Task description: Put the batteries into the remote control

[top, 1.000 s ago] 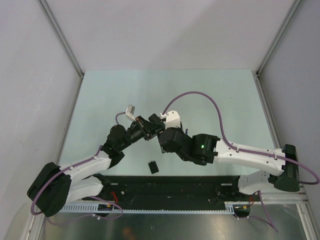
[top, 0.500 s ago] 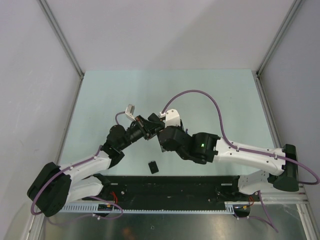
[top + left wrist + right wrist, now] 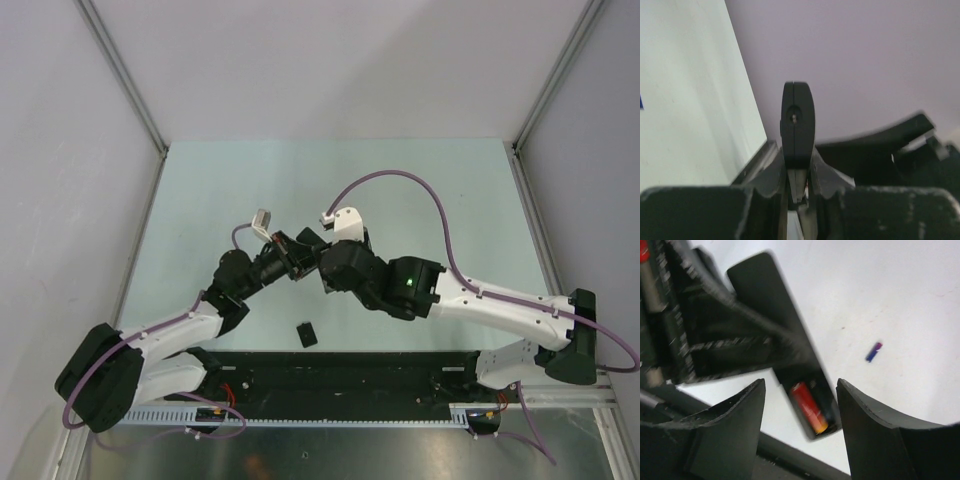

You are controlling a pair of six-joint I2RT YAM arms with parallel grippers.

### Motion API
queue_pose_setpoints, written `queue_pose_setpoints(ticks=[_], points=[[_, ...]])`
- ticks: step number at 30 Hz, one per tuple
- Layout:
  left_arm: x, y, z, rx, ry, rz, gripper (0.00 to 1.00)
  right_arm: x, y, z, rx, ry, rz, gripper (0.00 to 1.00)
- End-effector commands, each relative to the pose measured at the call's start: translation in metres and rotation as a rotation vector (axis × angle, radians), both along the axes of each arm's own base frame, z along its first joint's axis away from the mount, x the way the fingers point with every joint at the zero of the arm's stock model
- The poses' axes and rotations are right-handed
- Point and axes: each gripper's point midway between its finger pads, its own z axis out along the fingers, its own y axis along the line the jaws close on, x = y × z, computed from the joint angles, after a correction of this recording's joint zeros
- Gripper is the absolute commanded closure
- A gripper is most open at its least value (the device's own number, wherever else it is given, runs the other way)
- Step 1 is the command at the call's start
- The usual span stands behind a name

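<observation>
My left gripper (image 3: 289,256) is shut on the remote control (image 3: 307,239), a slim black bar held above the table; the left wrist view shows it end-on (image 3: 797,122) between my fingers. In the right wrist view the remote (image 3: 771,305) has its open compartment facing the camera, with the red-orange battery (image 3: 809,407) lying in it. My right gripper (image 3: 800,387) is open and empty, its fingers either side of that end of the remote without touching it. The dark blue-purple battery (image 3: 873,351) lies on the table beyond the remote.
A small black squarish cover piece (image 3: 306,333) lies on the table near the front edge, below the two grippers. The black base strip (image 3: 340,375) runs along the near edge. Grey walls (image 3: 110,130) enclose the table on three sides.
My right arm has shifted a little toward the far side of the table, its wrist now slightly further from the near edge. The left arm and the remote have stayed still.
</observation>
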Motion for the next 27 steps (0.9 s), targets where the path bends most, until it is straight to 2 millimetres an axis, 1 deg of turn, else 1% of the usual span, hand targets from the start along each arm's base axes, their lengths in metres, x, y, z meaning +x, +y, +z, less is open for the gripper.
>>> queue_pose_setpoints(ticks=[1, 11, 18, 21, 25, 27], points=[[-0.018, -0.008, 0.027, -0.056, -0.063, -0.107, 1.00, 0.030, -0.026, 0.030, -0.003, -0.102, -0.114, 0.36], [-0.018, -0.009, 0.025, -0.052, -0.058, -0.109, 1.00, 0.031, -0.024, 0.032, 0.007, -0.098, -0.104, 0.36], [-0.013, -0.009, 0.021, -0.046, -0.045, -0.095, 1.00, 0.024, -0.018, 0.040, 0.054, -0.095, -0.074, 0.36], [-0.012, -0.010, 0.020, -0.043, -0.040, -0.097, 1.00, 0.021, -0.016, 0.046, 0.090, -0.090, -0.061, 0.35], [-0.012, -0.011, 0.020, -0.042, -0.044, -0.096, 1.00, 0.017, -0.015, 0.056, 0.139, -0.079, -0.044, 0.35], [-0.011, -0.011, 0.018, -0.038, -0.039, -0.096, 1.00, 0.015, -0.015, 0.057, 0.153, -0.071, -0.040, 0.34]])
